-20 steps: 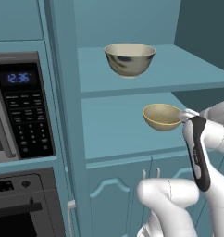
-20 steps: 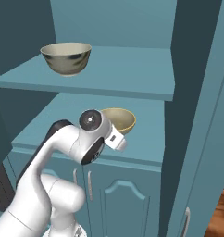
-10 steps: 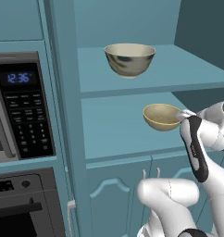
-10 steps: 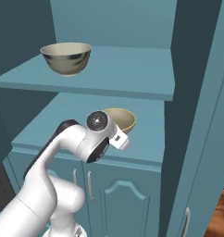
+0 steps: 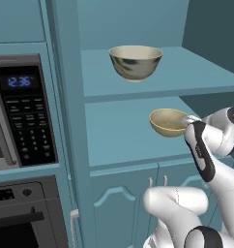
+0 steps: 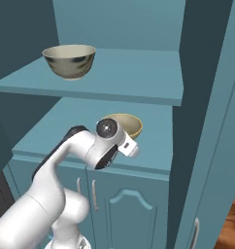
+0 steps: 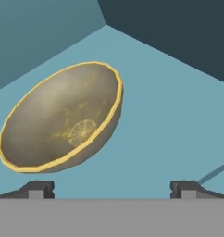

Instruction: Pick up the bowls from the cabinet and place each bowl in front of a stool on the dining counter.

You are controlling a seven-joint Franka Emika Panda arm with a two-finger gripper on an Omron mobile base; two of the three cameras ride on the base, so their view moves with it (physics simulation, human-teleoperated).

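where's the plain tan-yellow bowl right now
The plain tan-yellow round bowl sits upright on the lower open shelf of the tall teal-blue cabinet, one shelf below the cream mottled bowl, with the open gripper just short of it.

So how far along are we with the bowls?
Nothing is delivered yet: the mottled bowl sits on the cabinet's upper shelf and the tan bowl on the lower one. In hand: the open gripper is close to the tan bowl, not gripping. Both pickups and placements remain.
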